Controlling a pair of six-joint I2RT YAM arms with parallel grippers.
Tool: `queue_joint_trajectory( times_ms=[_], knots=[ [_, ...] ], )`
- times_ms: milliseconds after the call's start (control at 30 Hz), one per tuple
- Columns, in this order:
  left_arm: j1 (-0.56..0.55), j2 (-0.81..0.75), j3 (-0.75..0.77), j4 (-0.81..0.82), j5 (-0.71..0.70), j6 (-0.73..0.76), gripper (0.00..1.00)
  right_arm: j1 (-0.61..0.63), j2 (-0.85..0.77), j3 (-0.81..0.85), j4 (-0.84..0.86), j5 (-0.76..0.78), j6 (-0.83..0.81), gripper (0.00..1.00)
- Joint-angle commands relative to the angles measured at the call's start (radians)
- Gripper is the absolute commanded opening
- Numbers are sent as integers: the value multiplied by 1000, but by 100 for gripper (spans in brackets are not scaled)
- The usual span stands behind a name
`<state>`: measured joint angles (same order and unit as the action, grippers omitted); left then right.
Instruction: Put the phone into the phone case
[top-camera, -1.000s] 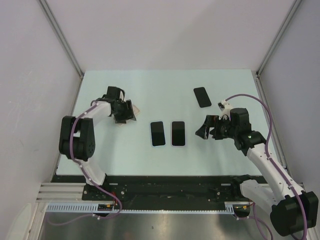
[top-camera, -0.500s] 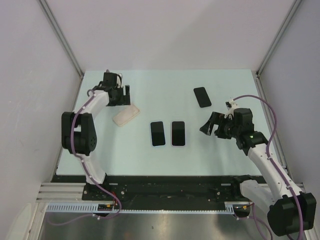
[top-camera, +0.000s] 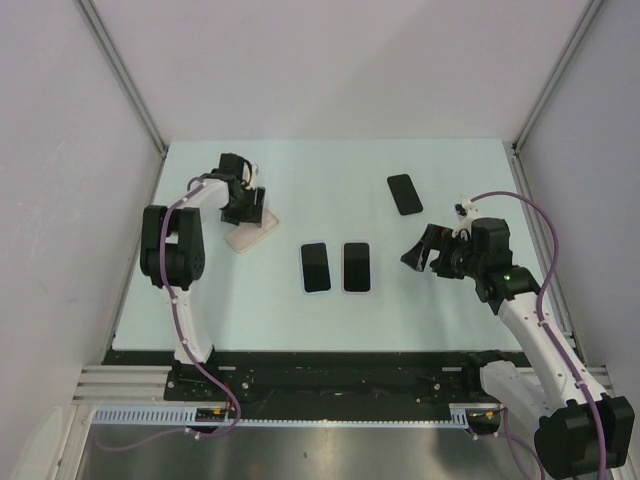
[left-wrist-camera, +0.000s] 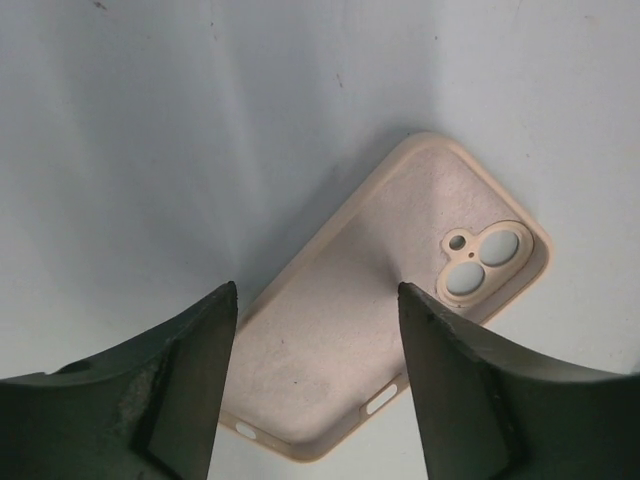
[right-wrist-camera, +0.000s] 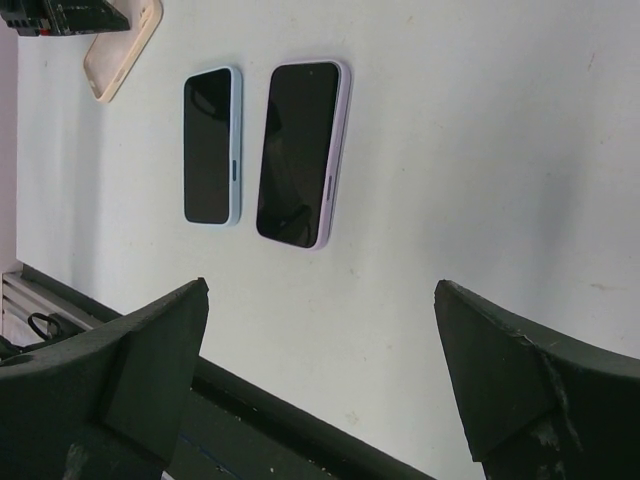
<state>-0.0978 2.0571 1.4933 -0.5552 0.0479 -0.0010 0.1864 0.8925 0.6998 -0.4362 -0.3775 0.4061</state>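
Since half a second ago the left tool has come forward from the far-left of the worktop and now sits at the far edge of the pale pink phone case; the right tool has barely shifted.

The case lies flat, hollow side up. In the top view its long axis runs diagonally, from near-left to far-right. The left wrist view shows the left tool with its fingers apart, the left one at the edge of the case and the right one over it. The camera cut-out sits at the end away from the fingers. The top view is too small to show that cut-out, and whether the fingers touch the case is hard to tell.

The right tool hangs with fingers wide apart, holding nothing. Its wrist view shows a blue-edged phone and a lilac-edged phone lying side by side, screens up, and the case beyond them. Only the top view shows a black phone lying apart, farther back.
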Motion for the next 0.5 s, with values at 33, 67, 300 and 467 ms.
queue_joint_trajectory(
  times_ms=[33,67,300,467],
  knots=[
    [3,-9,-7,-20,4,62,63,-7,-9,-5,10,17,-6,99],
    [1,-14,-13,-18,-3,53,59,-7,-9,-6,16,17,-4,99],
    [-13,-74,-60,-92,-45,7,21,-7,11,-10,42,6,22,98],
    [-40,-161,-134,-91,22,-65,6,-5,26,-20,69,31,68,98]
  ],
)
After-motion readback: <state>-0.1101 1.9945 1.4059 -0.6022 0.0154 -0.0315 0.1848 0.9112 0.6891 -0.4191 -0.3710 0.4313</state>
